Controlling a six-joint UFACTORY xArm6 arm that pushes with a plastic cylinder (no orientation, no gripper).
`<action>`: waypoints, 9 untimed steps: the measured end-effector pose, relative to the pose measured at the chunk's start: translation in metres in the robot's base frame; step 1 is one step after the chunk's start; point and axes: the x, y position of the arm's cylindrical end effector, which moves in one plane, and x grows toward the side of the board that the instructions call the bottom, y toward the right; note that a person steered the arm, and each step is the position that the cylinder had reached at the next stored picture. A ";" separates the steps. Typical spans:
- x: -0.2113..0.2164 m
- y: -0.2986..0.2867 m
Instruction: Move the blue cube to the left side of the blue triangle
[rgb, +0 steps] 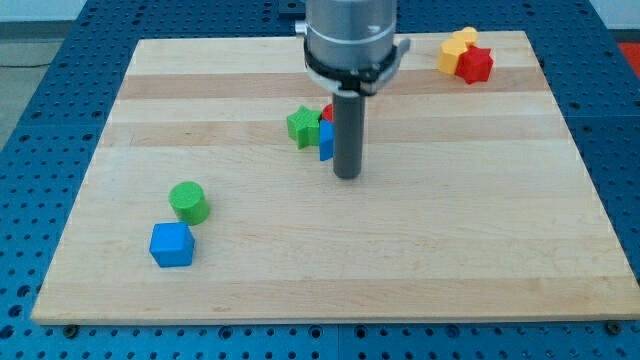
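The blue cube (171, 245) sits near the view's bottom left of the wooden board (480, 240), just below a green cylinder (188, 202). The blue triangle (325, 141) is near the board's middle, mostly hidden behind my rod; only its left edge shows. A green star-shaped block (304, 126) touches its left side and a red block (327, 113) peeks out above it. My tip (347, 175) rests on the board just to the right of and below the blue triangle, far to the right of the blue cube.
A yellow block (456, 50) and a red star-shaped block (475, 65) lie together at the view's top right corner of the board. The board sits on a blue perforated table (40, 120).
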 end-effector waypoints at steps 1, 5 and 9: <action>0.056 -0.007; 0.100 -0.215; 0.022 -0.104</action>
